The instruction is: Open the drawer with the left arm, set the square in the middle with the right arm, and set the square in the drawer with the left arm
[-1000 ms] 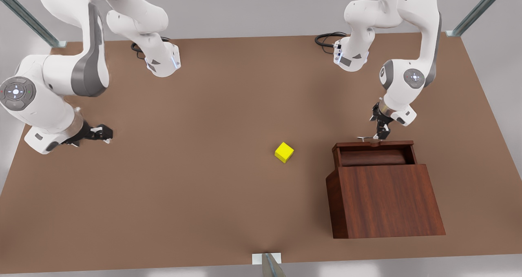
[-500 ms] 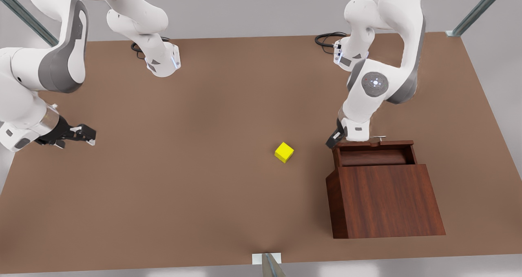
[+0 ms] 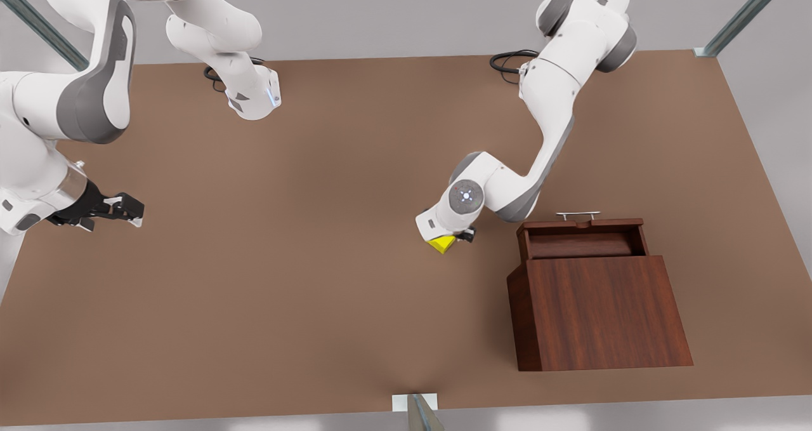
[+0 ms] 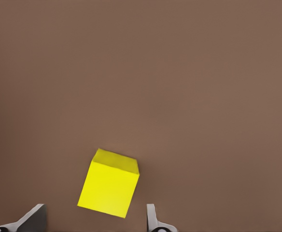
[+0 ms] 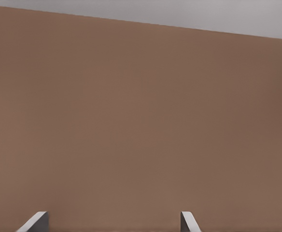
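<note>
While the drawer (image 3: 580, 234) stands pulled out of the cabinet (image 3: 596, 310), handle toward the far side of the table (image 3: 285, 304), we log the left gripper (image 3: 451, 234) directly over the yellow cube (image 3: 442, 244). The cube sits on the bare tabletop near the middle, just beside the cabinet on the front view's left, not touching it. In the left wrist view the cube (image 4: 108, 183) lies between the two fingertips (image 4: 34, 218), which are spread wider than the cube with a gap on each side. Nothing is held.

The right gripper (image 3: 117, 210) waits well off at the front view's left edge, high over the table, fingers parted and empty; its wrist view gives only bare table between its fingertips (image 5: 35, 221).

We judge the current step to be the left arm's pick of the cube, with the placing in the drawer not yet done.

Risks from here:
- The cube looks turned relative to the fingers, so closing may catch corners instead of flat faces, and the cube could twist or pop out.
- It sits closer to one finger; that finger would touch first and push it sideways.
- On the carry, the drawer's front wall is close; a low path could knock the cube loose.
</note>
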`<act>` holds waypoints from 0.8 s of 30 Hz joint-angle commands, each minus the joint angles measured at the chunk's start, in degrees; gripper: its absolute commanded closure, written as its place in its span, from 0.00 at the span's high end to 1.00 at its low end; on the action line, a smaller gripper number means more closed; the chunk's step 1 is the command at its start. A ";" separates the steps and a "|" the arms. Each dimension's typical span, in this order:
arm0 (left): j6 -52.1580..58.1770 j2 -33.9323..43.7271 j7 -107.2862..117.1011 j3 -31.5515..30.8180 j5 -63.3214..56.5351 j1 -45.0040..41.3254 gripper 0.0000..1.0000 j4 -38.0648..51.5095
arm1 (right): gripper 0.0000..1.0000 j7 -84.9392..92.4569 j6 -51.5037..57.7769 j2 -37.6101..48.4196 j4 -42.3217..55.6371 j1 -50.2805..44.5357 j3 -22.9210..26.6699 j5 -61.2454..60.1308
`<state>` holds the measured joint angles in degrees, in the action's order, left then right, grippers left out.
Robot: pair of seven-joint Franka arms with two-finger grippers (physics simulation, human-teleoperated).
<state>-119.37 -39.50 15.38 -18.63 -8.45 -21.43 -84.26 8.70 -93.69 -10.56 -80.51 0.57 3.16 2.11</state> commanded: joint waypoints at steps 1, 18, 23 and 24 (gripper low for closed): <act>-1.04 -0.14 0.00 0.00 -6.76 -0.02 1.00 -0.29 | 1.00 0.00 0.00 0.01 0.00 0.04 0.00 0.00; -5.79 -5.68 2.29 0.52 -15.37 -4.06 1.00 -1.61 | 1.00 -0.09 -0.09 -0.07 0.26 0.22 0.00 -0.36; -8.86 -5.07 2.11 0.70 -16.60 -3.97 1.00 -4.50 | 1.00 -0.09 -0.09 -0.25 0.62 0.13 0.00 -0.36; -8.86 -4.98 2.11 0.70 -17.39 -3.97 1.00 -4.68 | 1.00 -0.09 -0.09 -0.25 0.62 0.13 0.00 -0.36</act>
<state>-128.23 -44.48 17.49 -17.93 -24.63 -25.40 -88.95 8.61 -93.78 -10.77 -79.89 0.71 3.16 1.76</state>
